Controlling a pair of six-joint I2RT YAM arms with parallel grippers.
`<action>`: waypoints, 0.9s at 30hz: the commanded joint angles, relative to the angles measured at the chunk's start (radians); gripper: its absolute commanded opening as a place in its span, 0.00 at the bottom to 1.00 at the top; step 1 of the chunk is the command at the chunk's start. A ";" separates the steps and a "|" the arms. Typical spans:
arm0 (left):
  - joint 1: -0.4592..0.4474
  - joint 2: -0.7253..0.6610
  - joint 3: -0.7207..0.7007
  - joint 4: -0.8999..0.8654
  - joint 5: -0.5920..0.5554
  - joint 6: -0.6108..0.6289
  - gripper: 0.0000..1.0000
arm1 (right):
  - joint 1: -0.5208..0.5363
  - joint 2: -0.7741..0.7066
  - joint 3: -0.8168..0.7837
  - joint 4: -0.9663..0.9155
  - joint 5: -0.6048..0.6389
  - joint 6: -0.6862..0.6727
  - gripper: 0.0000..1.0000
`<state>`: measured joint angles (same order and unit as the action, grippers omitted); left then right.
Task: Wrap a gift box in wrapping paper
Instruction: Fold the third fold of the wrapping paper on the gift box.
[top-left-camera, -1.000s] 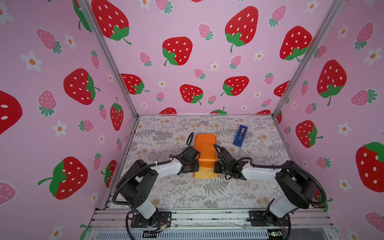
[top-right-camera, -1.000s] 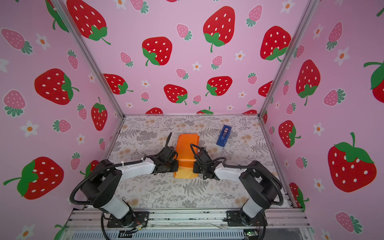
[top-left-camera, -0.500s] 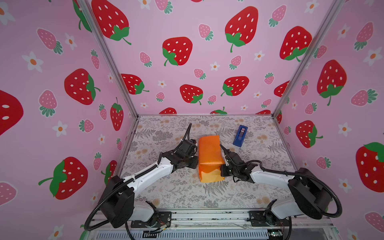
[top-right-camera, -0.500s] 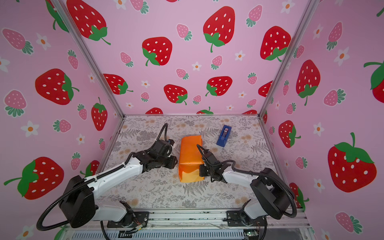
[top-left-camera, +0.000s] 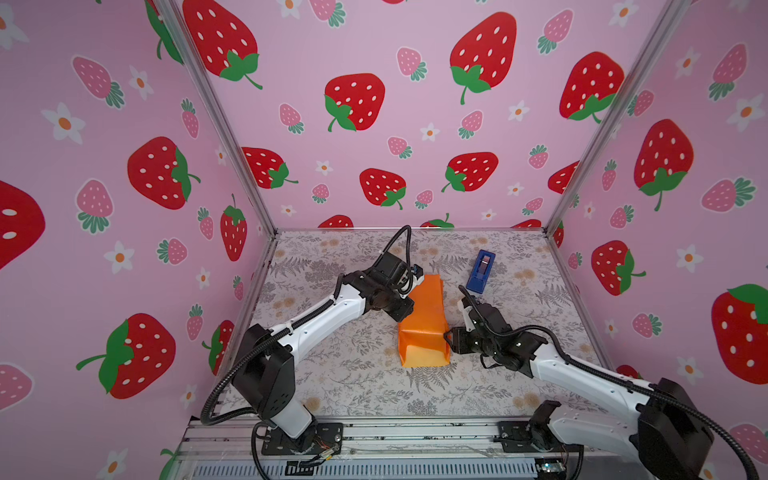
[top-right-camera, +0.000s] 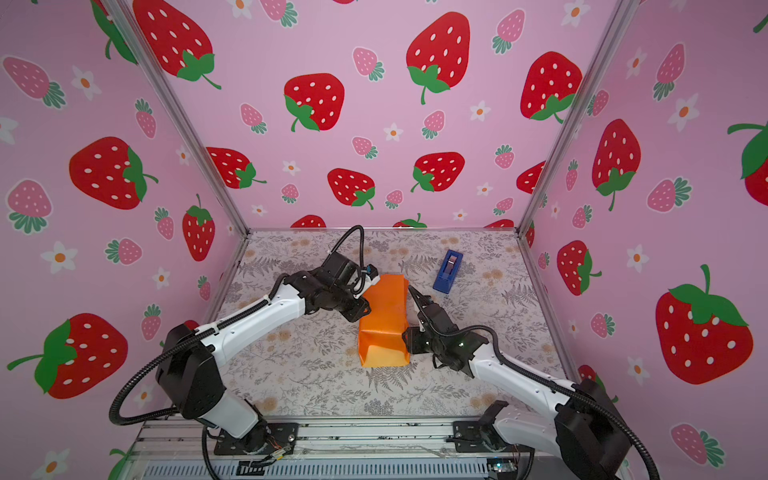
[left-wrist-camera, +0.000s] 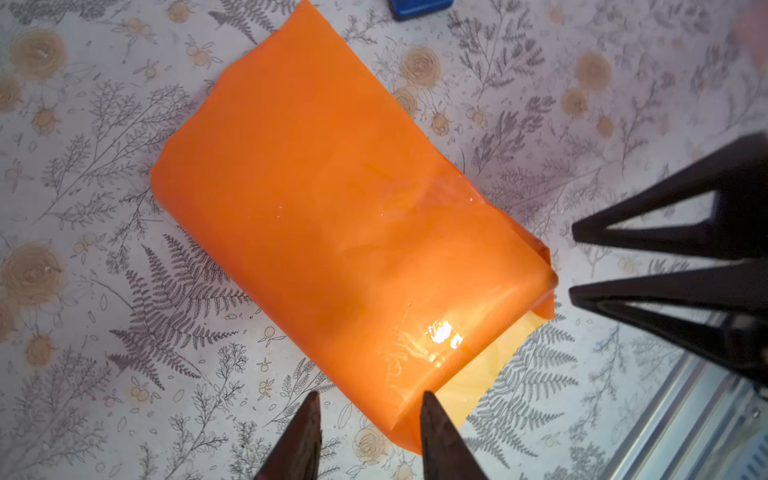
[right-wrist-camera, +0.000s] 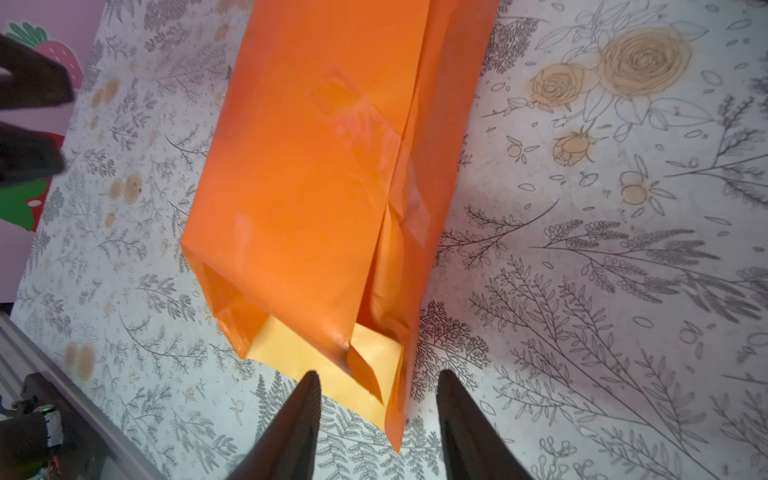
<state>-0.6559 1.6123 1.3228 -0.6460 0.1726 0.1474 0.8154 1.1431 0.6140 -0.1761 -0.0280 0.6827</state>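
Left gripper (left-wrist-camera: 368, 399): jaws half apart, empty, tips at the left edge of the wrapping paper (top-left-camera: 424, 320); can't tell whether they touch it.

Right gripper (right-wrist-camera: 378, 378): jaws half apart, nothing clamped, just beside the near right corner.

Paper lies mid-counter (top-left-camera: 332, 374) as an oblong parcel. Its long axis runs near to far, and the open near end shows a yellow flap.

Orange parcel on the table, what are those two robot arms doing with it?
They are wrapping a present. The orange wrapping paper is folded into a long sleeve on the flowery table, its near end open and yellow inside. No box shows; it may be inside. The left tool and right tool are open beside it, gripping nothing. A blue tape dispenser sits behind.
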 joint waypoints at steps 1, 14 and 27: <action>0.006 -0.008 0.057 -0.057 0.033 0.220 0.43 | -0.004 0.028 0.057 -0.027 0.025 -0.037 0.58; 0.007 -0.061 -0.132 0.167 0.020 0.627 0.48 | -0.011 0.259 0.171 -0.050 0.080 -0.072 0.81; 0.000 0.039 -0.111 0.155 0.091 0.765 0.46 | -0.016 0.142 0.105 0.020 -0.025 -0.120 0.87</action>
<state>-0.6514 1.6215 1.1744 -0.4854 0.2218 0.8635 0.8028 1.3346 0.7437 -0.1822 -0.0151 0.5812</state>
